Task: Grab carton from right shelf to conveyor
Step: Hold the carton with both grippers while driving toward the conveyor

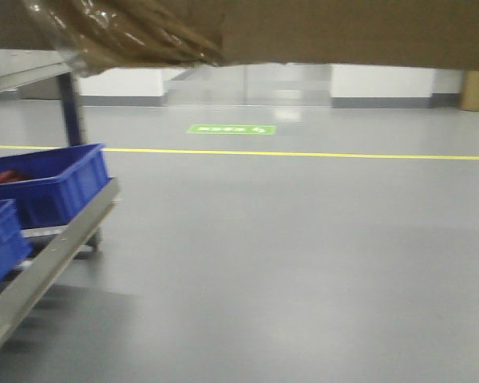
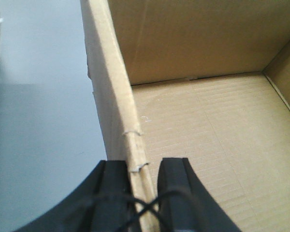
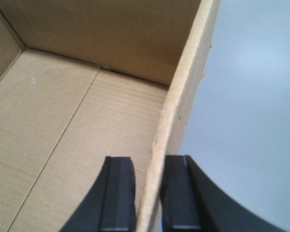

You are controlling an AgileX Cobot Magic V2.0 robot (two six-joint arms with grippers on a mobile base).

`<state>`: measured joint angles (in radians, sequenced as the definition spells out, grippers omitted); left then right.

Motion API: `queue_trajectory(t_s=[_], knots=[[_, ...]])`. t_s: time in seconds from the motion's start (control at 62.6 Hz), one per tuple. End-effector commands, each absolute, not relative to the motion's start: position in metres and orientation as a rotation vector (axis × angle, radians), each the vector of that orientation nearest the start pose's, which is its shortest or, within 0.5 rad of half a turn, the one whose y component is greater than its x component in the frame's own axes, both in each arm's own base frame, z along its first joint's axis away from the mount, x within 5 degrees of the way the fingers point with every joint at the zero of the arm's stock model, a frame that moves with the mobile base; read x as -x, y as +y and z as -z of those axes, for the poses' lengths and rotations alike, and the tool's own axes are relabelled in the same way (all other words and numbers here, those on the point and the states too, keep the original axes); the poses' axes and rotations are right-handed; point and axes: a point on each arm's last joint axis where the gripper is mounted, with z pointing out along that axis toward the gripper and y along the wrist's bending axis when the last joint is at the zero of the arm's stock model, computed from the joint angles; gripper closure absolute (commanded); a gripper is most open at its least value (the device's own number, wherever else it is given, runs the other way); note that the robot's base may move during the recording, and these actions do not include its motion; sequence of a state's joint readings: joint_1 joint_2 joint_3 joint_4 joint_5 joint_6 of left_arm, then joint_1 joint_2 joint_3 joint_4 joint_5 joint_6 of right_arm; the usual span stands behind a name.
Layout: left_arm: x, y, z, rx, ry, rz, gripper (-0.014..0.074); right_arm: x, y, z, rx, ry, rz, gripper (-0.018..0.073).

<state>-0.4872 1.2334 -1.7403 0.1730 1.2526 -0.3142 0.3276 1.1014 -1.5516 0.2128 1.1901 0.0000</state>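
Carton (image 1: 359, 32): plain brown corrugated box, top open, empty inside, ribbed base w/ a centre seam. Held off the floor, spanning top of front view, crumpled tan tape wad (image 1: 136, 32) at its left end. Side walls pinched by left tool (image 2: 145, 168) & right tool (image 3: 148, 163). Steel shelf (image 1: 56, 254) sits lower left.

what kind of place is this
Probably a warehouse or factory floor: a smooth grey floor with a yellow line and a green floor sign, and a metal rack holding blue bins.
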Motion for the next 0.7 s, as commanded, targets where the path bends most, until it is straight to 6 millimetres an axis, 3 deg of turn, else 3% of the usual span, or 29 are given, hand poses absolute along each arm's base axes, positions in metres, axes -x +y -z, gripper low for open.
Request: queue_trajectory(t_s=[0.0, 0.687], knots=[[-0.1896, -0.0794, -0.5134, -0.167, 2.156, 0.19, 0.0599, -0.1632, 0.0732, -0.4886, 0.407, 2.175, -0.422, 0.0629], [-0.1896, -0.0794, -0.5134, -0.167, 2.156, 0.19, 0.0599, -0.1625, 0.073, -0.489, 0.407, 2.173, -0.423, 0.0629]])
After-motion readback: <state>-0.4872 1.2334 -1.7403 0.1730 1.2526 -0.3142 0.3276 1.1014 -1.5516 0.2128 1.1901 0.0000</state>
